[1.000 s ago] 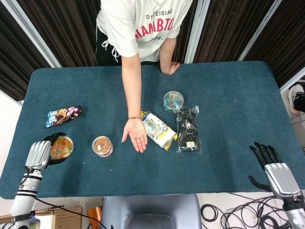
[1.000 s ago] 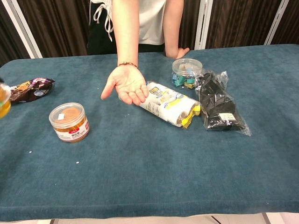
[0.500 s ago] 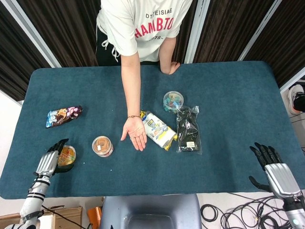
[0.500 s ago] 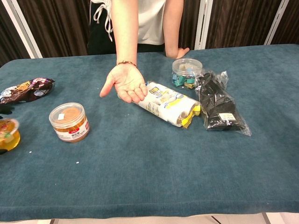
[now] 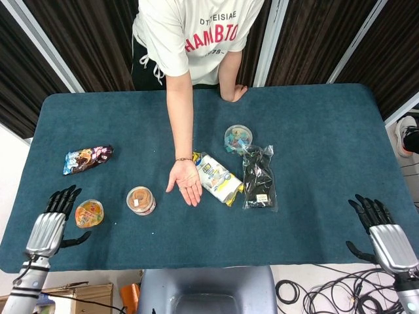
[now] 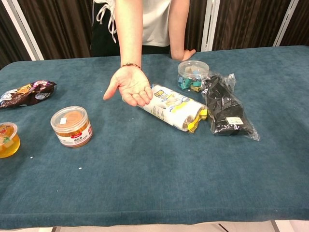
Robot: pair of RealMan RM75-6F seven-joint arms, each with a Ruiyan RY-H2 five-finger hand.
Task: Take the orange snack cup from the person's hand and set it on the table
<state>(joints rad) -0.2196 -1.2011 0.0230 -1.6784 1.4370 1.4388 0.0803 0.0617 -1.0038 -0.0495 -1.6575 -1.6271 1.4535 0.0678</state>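
Note:
The orange snack cup (image 5: 88,213) stands upright on the blue table (image 5: 314,144) near its front left corner, also at the left edge of the chest view (image 6: 8,140). My left hand (image 5: 49,226) hovers just left of the cup, fingers spread, holding nothing and apart from it. My right hand (image 5: 383,229) stays off the table's front right corner with its fingers apart and empty. The person's hand (image 5: 186,184) lies palm up and empty over the middle of the table (image 6: 128,86).
A brown-lidded tub (image 5: 141,199) stands right of the cup. A dark snack bag (image 5: 87,158) lies behind it. A white and yellow packet (image 5: 218,178), a black packet (image 5: 258,176) and a clear candy tub (image 5: 237,137) lie mid-table. The person stands at the far edge.
My left hand has let go of the orange cup, which now stands on the table, and has drawn back toward the front left with fingers spread. The right hand stayed at about the same height.

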